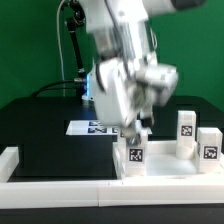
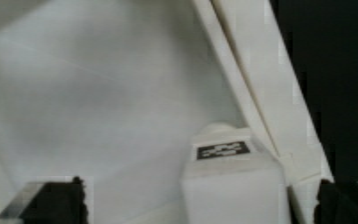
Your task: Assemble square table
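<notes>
White leg (image 2: 227, 165) — upright inside rimmed tabletop (image 2: 87, 110)

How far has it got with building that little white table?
Well along, it seems. One stubby white tagged leg appears to stand at a corner of the large white rimmed plastic tabletop. The gripper straddles it, jaws open, gripping nothing. Two more white legs stand on the tabletop at the exterior view's right.

Two legs (image 1: 196, 134) stand at the exterior view's right (side by side), marker board (image 1: 88, 127) to their left
</notes>
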`<action>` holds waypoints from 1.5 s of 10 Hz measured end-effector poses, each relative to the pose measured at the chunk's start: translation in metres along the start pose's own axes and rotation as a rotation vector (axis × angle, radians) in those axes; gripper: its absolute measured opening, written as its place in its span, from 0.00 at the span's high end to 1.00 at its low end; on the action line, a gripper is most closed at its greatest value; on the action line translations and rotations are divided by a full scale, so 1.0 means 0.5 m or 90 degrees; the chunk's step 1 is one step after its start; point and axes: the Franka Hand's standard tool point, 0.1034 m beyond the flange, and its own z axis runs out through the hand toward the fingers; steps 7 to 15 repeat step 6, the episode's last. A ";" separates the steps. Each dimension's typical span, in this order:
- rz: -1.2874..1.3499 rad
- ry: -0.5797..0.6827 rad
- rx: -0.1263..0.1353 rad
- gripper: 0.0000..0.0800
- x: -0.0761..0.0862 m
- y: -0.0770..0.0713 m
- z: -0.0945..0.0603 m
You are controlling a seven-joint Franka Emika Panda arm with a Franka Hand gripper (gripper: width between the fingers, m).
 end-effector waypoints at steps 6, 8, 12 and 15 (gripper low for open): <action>-0.003 -0.023 0.007 0.19 -0.024 -0.010 -0.064; -0.003 -0.023 0.007 0.19 -0.024 -0.010 -0.064; -0.003 -0.023 0.007 0.19 -0.024 -0.010 -0.064; -0.003 -0.023 0.007 0.19 -0.024 -0.010 -0.064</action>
